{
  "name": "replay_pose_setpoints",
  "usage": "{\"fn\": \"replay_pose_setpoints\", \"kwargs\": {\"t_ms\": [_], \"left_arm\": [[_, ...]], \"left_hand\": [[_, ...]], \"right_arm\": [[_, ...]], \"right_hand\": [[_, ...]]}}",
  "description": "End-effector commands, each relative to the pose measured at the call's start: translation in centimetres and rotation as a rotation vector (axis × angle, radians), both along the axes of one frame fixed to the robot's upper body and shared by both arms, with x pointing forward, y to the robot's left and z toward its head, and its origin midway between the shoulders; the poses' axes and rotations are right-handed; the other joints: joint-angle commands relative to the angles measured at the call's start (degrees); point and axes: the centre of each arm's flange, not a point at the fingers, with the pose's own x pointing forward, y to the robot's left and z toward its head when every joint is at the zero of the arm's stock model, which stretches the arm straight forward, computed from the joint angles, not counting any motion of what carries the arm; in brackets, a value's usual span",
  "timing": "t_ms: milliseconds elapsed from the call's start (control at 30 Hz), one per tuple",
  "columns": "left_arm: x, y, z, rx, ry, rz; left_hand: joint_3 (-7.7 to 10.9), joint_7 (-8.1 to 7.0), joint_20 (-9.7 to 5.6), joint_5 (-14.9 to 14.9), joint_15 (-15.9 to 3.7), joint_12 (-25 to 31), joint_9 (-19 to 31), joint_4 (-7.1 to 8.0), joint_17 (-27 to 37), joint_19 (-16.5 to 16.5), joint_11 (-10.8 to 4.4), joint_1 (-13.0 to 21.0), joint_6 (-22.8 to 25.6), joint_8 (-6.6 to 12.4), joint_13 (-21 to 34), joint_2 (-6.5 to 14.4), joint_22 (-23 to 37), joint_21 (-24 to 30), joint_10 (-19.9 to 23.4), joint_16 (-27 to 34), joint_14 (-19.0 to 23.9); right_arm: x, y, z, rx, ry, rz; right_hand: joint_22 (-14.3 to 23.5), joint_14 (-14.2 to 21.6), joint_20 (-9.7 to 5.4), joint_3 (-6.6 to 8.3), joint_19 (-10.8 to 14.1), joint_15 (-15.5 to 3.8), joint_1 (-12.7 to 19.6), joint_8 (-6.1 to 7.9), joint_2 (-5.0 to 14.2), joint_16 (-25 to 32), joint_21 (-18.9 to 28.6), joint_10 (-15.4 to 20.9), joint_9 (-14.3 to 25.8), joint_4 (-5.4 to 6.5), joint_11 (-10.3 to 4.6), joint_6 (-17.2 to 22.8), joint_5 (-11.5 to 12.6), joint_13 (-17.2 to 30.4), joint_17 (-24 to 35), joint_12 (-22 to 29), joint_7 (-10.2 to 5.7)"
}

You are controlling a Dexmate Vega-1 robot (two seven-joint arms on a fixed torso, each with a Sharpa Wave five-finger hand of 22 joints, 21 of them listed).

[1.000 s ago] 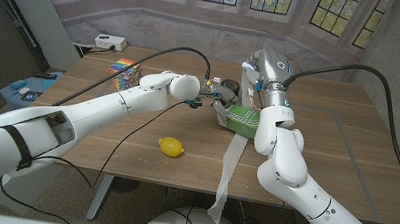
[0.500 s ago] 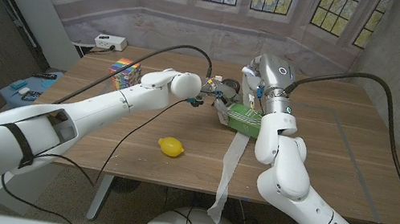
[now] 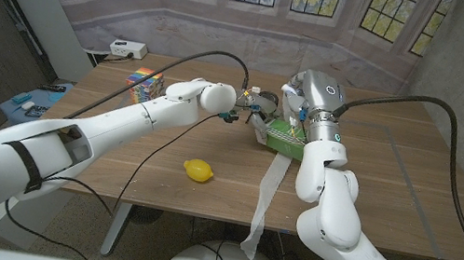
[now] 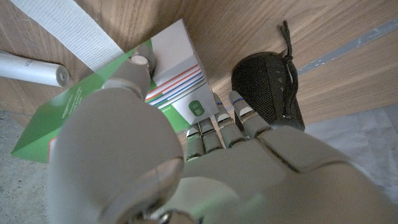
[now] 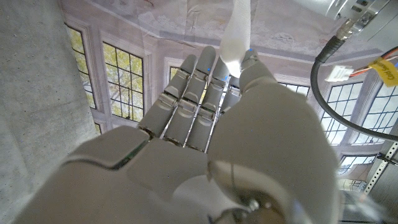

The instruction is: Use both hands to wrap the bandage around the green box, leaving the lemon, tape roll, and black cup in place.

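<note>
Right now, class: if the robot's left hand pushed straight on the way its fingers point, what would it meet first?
The left hand already touches the green box; the black cup lies just beyond the fingertips, though depth is unclear.

The left arm is seen entering from the lower left of the head view and is stretched diagonally up to the upper middle, where the left hand is held at the green box. In the left wrist view, the left hand is shown from behind with its fingers pressed against the box's end and the thumb laid over its top. The right arm is brought in from the lower right of the head view and bent sharply upward, the wrist raised above the box. In the right wrist view, the right hand is seen with fingers held together, and the bandage is pinched at the fingertips.
</note>
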Motion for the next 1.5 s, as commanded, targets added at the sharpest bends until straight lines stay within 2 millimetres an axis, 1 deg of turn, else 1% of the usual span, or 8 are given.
{"fn": "replay_pose_setpoints", "kwargs": {"t_ms": [33, 67, 100, 200, 767, 1100, 1333, 1500], "left_arm": [[-0.5, -0.5, 0.3, 0.006, -0.011, -0.008], [-0.6, -0.5, 0.3, 0.007, -0.012, -0.009], [-0.6, -0.6, 0.4, 0.007, -0.012, -0.010], [-0.7, -0.8, 0.4, 0.009, -0.016, -0.013], [-0.2, -1.9, 0.8, 0.006, -0.022, -0.038], [0.4, -2.4, 1.3, 0.010, -0.023, -0.060], [0.7, -2.9, 1.8, 0.013, -0.030, -0.070], [0.9, -3.2, 2.1, 0.017, -0.034, -0.074]], "left_hand": [[0.31, -0.18, 0.06, 0.4, 0.42, 0.5, 0.2, 0.17, 0.0, -0.2, -2.76, -0.7, 4.4, 10.62, 0.3, 4.4, 0.2, 0.1, 3.4, -0.3, 0.0], [0.33, -0.20, 0.04, 0.5, 0.40, 0.6, 0.2, 0.13, 0.0, -0.2, -2.81, -0.7, 4.4, 10.65, 0.3, 4.4, 0.2, 0.1, 3.5, -0.3, 0.0], [0.32, -0.20, 0.06, 0.5, 0.46, 0.5, 0.2, 0.13, 0.0, -0.2, -2.72, -0.7, 4.4, 10.64, 0.3, 4.3, 0.2, 0.1, 3.4, -0.3, 0.0], [0.33, -0.26, 0.03, 0.5, 0.41, 0.6, 0.1, 0.13, 0.0, -0.2, -2.74, -0.7, 4.4, 10.70, 0.3, 4.3, 0.2, 0.1, 3.5, -0.2, 0.1], [0.53, -0.21, 0.05, 0.6, 0.39, 0.6, 0.0, 0.17, 0.0, -0.2, -2.74, -0.9, 4.5, 10.95, 0.3, 4.4, 0.1, 0.1, 3.7, -0.3, 0.1], [0.63, -0.18, 0.08, 0.7, 0.42, 0.6, -0.1, 0.20, -0.1, -0.1, -2.67, -1.0, 4.4, 11.07, 0.3, 4.5, 0.1, 0.1, 3.7, -0.3, 0.2], [0.56, -0.17, 0.09, 0.7, 0.49, 0.5, -0.1, 0.14, 0.0, -0.1, -2.72, -1.0, 4.4, 11.17, 0.3, 4.5, 0.1, 0.1, 3.7, -0.2, 0.2], [0.61, -0.16, 0.08, 0.7, 0.42, 0.5, -0.1, 0.14, -0.1, -0.1, -2.83, -1.0, 4.6, 11.30, 0.3, 4.5, 0.1, 0.1, 3.8, -0.3, 0.3]], "right_arm": [[-1.4, 0.0, -1.1, 0.011, 0.019, -0.001], [-1.5, -0.1, -1.2, 0.013, 0.020, -0.002], [-1.6, -0.1, -1.3, 0.014, 0.022, -0.002], [-2.0, -0.1, -1.6, 0.020, 0.026, -0.004], [-4.3, 0.1, -3.0, 0.045, 0.042, -0.013], [-4.8, 0.2, -3.8, 0.072, 0.085, -0.020], [-5.2, 0.1, -4.4, 0.089, 0.112, -0.024], [-5.4, 0.1, -4.9, 0.103, 0.131, -0.023]], "right_hand": [[0.3, 0.4, -1.58, -0.10, 0.6, -6.22, 1.4, -0.21, 0.66, -0.3, 0.4, 1.6, 0.3, 0.08, -0.82, 0.6, 0.2, 0.2, 0.3, 0.2, 0.23], [0.3, 0.5, -1.57, -0.11, 0.6, -6.23, 1.4, -0.22, 0.66, -0.3, 0.4, 1.5, 0.3, 0.08, -0.82, 0.6, 0.2, 0.2, 0.3, 0.1, 0.24], [0.3, 0.4, -1.58, -0.13, 0.6, -6.21, 1.4, -0.22, 0.66, -0.3, 0.4, 1.5, 0.3, 0.09, -0.44, 0.6, 0.2, 0.2, 0.3, 0.1, 0.26], [0.3, 0.5, -1.57, -0.17, 0.6, -6.26, 1.5, -0.26, 0.66, -0.4, 0.4, 1.5, 0.4, 0.05, -0.84, 0.6, 0.2, 0.3, 0.3, 0.1, 0.50], [0.3, 0.7, -1.50, -0.33, 0.8, -6.25, 1.7, -0.37, 0.72, -0.7, 0.5, 1.6, 0.4, 0.03, -0.76, 0.7, 0.2, 0.3, 0.5, 0.0, 0.38], [0.3, 0.8, -1.52, -0.42, 0.8, -6.27, 1.9, -0.42, 0.73, -0.9, 0.5, 1.8, 0.4, 0.00, -0.52, 0.8, 0.2, 0.4, 0.7, 0.0, 0.42], [0.3, 0.9, -1.48, -0.49, 0.8, -6.26, 1.9, -0.51, 0.80, -1.0, 0.5, 1.7, 0.4, 0.04, -0.84, 0.8, 0.2, 0.4, 0.8, -0.2, 0.38], [0.3, 1.1, -1.50, -0.54, 0.8, -6.25, 2.0, -0.55, 0.81, -1.0, 0.5, 1.8, 0.4, 0.04, -0.74, 0.8, 0.2, 0.5, 0.8, -0.2, 0.34]]}}
